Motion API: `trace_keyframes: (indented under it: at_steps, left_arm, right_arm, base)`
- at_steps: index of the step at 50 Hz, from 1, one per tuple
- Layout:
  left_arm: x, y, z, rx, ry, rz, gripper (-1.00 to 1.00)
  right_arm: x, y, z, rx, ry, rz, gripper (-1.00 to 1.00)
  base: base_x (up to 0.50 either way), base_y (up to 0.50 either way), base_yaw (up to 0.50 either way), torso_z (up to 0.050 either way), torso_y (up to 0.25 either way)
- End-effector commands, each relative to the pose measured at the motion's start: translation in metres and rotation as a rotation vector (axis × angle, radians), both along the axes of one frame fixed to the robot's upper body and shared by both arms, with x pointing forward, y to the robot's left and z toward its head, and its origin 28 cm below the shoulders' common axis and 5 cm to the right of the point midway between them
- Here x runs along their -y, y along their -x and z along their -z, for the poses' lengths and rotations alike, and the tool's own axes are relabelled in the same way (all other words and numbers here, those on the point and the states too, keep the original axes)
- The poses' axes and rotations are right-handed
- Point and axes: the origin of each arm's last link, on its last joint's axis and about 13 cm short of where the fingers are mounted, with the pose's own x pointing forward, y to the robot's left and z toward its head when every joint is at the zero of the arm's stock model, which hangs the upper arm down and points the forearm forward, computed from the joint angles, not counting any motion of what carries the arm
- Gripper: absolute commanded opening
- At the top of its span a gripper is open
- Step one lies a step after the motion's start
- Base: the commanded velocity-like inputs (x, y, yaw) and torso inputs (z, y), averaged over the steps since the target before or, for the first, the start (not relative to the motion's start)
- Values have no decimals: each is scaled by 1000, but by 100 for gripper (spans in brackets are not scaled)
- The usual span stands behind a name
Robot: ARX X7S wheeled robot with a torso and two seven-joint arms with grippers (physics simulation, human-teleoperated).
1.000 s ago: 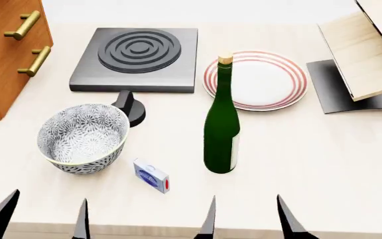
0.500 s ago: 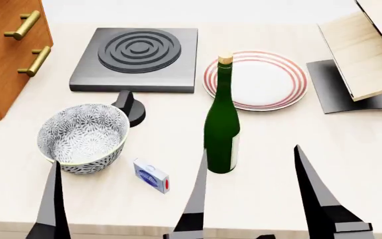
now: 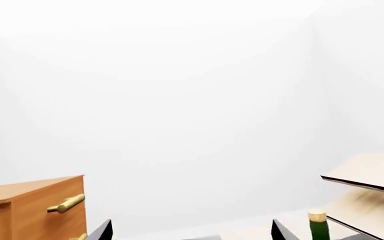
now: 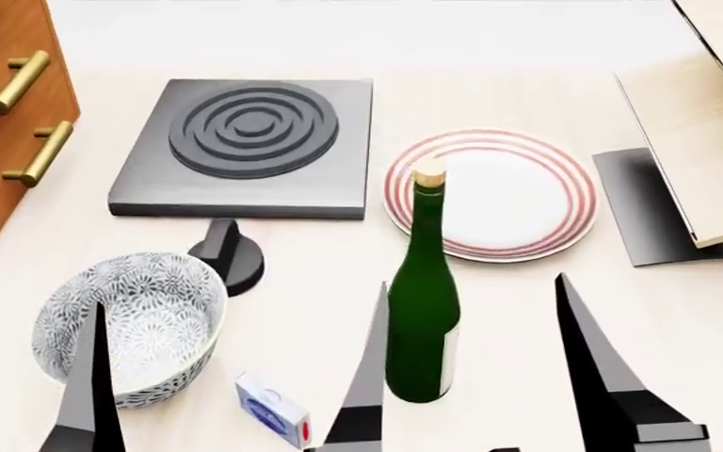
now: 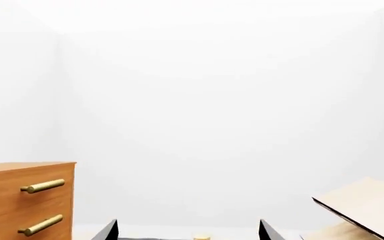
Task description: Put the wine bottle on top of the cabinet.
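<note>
Both grippers sat low at the near table edge, empty. Right gripper point(image 4: 473, 363): fingers spread wide, the left finger point(image 4: 365, 372) overlapping the wine bottle point(image 4: 424, 311) in head view, the other well clear to the right; couldn't tell real contact. Left gripper point(image 4: 91, 377): only one finger clearly seen in head view, over the patterned bowl point(image 4: 129, 325); left wrist view showed two finger tips point(image 3: 102, 231) set apart, so spread too. Bottle stood upright on the table point(image 4: 312, 254), cork on, just in front of the red-striped plate point(image 4: 493, 193), beside a small blue box point(image 4: 270, 409). Cabinet point(image 4: 4, 122) was at far left with brass handles, well apart from the bottle. Dark stove burner slab point(image 4: 249, 141) behind the bowl, black knob point(image 4: 227, 254) between them. Pale wood panel structure point(image 4: 714, 141) at right.
</note>
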Motion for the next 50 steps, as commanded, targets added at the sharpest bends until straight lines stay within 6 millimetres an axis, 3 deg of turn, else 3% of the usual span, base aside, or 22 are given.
trace_keyframes:
  at_steps: [1,20,39,50]
  left_arm:
    - [0,1,0,0,-1,1,100]
    - [1,1,-1,3,1,2,100]
    - [1,0,0,-1,0,4,100]
    - [1,0,0,-1,-1,4,100]
  right_arm:
    - [0,1,0,-3,-1,-11,100]
    - [0,0,-1,4,3,-6,100]
    - [-1,-1,2,-1,20,4,100]
    - [-1,-1,3,2,33,0,100]
  base:
    - [500,0,0,0,0]
    - [500,0,0,0,0]
    - [0,4,0,0,1]
    - [0,475,0,0,0]
